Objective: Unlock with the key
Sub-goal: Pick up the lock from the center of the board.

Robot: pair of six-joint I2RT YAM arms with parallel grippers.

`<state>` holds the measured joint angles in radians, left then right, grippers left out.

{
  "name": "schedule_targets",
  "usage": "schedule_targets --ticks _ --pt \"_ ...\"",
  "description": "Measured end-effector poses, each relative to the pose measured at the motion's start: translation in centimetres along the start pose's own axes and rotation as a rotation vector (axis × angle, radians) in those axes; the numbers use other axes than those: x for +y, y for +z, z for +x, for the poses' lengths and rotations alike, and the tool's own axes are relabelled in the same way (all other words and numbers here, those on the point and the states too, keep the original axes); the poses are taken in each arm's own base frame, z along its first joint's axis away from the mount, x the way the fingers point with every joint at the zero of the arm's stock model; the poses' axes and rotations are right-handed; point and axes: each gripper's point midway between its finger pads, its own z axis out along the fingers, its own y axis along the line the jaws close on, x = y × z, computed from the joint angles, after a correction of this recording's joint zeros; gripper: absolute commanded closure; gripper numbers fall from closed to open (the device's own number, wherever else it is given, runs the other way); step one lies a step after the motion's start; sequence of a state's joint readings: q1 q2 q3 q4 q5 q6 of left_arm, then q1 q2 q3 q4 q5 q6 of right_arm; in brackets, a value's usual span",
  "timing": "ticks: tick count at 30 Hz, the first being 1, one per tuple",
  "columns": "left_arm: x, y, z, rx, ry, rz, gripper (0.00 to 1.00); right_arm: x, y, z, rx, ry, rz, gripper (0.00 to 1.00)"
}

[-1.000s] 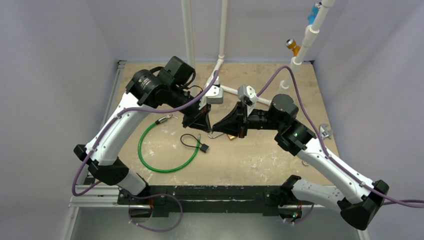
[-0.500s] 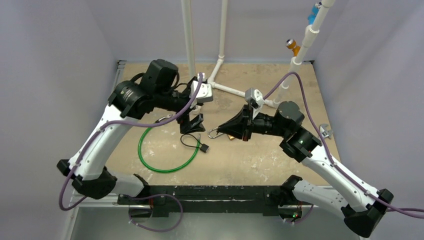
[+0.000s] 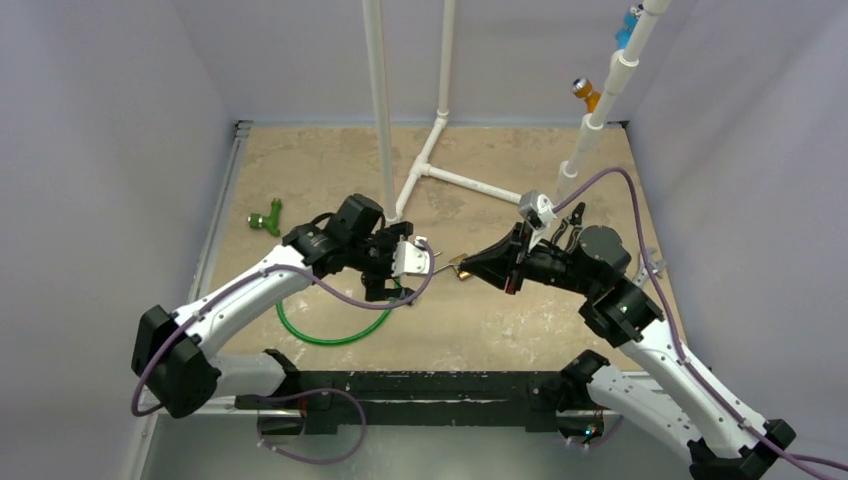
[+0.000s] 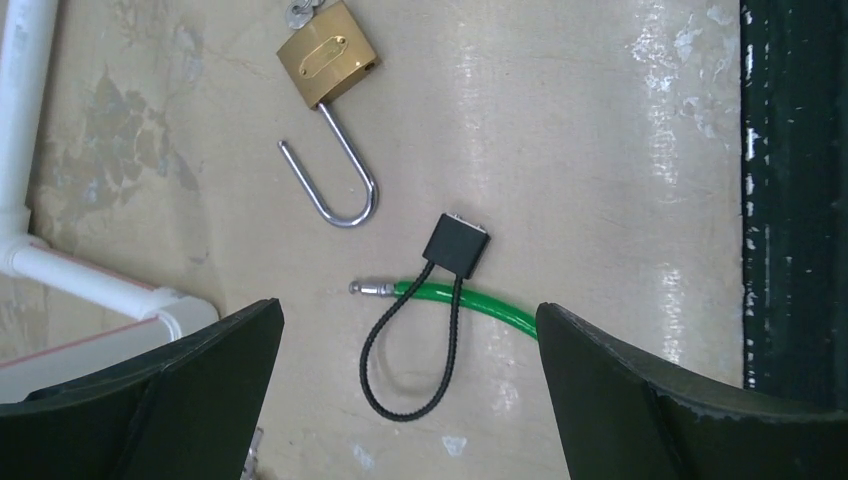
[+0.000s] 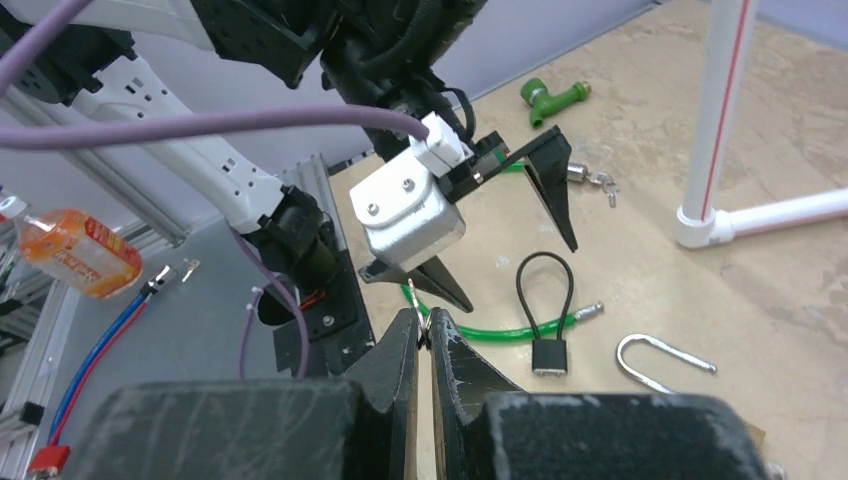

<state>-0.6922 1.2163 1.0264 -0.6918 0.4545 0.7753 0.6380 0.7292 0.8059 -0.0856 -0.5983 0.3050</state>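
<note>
The left gripper is hanging wide open above the black cable lock and brass padlock. The right gripper is pinching what may be the key.

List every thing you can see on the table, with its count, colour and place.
Brass padlock with open steel shackle: one, gold, table centre.
Green coated cable loop: one, green, near left.
Small black cable lock: one, black, across that loop.
Green pipe fitting: one, green, far left.
White plastic pipe frame: one, white, far side.
Worn table board: one, beige, under all.
Left gripper: one, black, open above the cable lock.
Right gripper: one, black, shut beside the padlock.
</note>
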Motion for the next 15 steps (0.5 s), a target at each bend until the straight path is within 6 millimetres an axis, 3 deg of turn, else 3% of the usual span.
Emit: schedule_targets --ticks 6,15 --pt "0.6 4.1 1.1 -0.017 0.129 0.081 0.02 -1.2 -1.7 0.4 -0.034 0.041 0.095 1.0" --pt "-1.4 7.7 5.1 0.028 0.351 0.261 0.08 -2.3 -4.2 -0.3 -0.101 0.08 0.247 1.0"
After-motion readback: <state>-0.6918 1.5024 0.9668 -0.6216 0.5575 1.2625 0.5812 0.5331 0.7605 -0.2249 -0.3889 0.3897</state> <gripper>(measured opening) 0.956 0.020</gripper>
